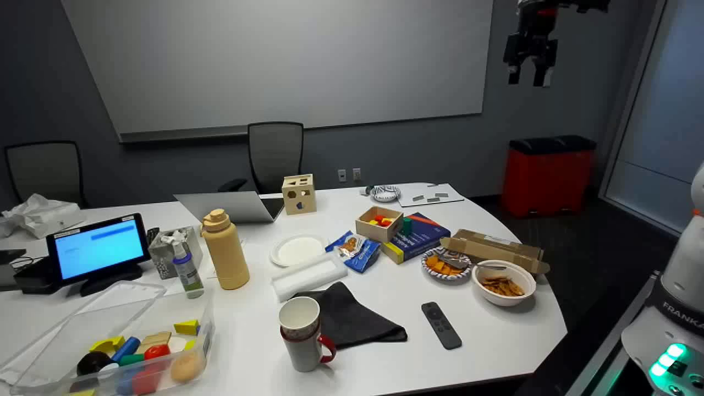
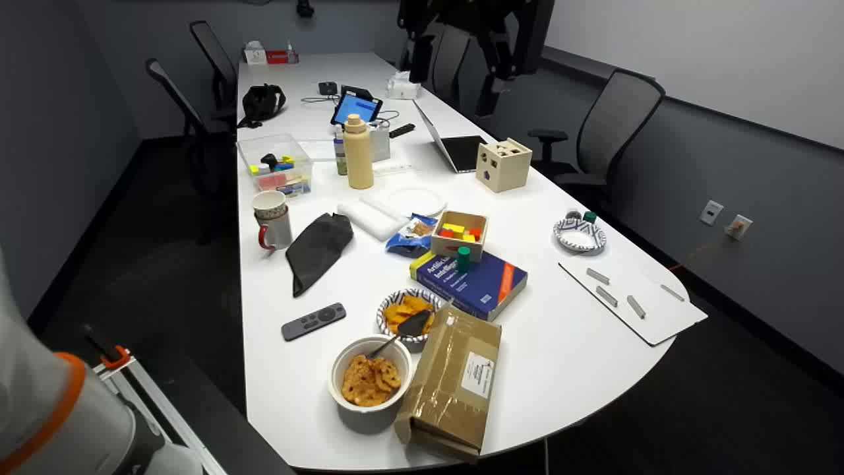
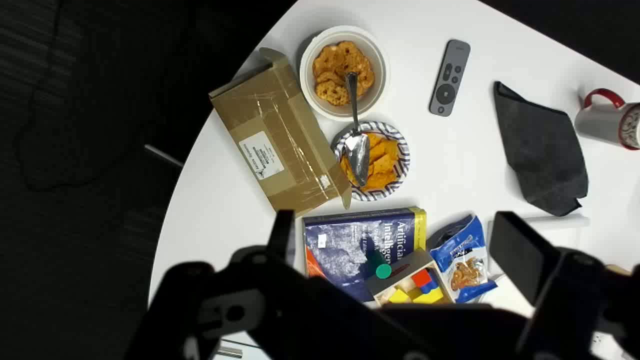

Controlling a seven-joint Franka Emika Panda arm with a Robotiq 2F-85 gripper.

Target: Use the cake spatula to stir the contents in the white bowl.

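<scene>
The white bowl (image 1: 505, 300) stands upright on the table with orange-brown crackers inside, and it also shows in the wrist view (image 3: 378, 65). The metal cake spatula (image 3: 357, 155) lies across two bowls. Its handle end is over the white bowl's crackers, and its blade rests on orange chips in the smaller patterned bowl (image 3: 403, 160). Both exterior views show the spatula's blade (image 1: 455, 262) (image 2: 414, 323) too. My gripper (image 1: 528, 78) is open and empty, high above the table and apart from the bowl and spatula. Its spread fingers also show in the wrist view (image 3: 400, 245).
A cardboard box (image 3: 280, 140) lies close beside both bowls. A blue book (image 3: 350, 245) with a wooden block box (image 2: 459, 245) and a green cylinder (image 2: 463, 258), a snack bag (image 1: 355, 250), a remote (image 3: 450, 77), a black cloth (image 3: 542, 150) and stacked cups (image 1: 305, 344) are nearby.
</scene>
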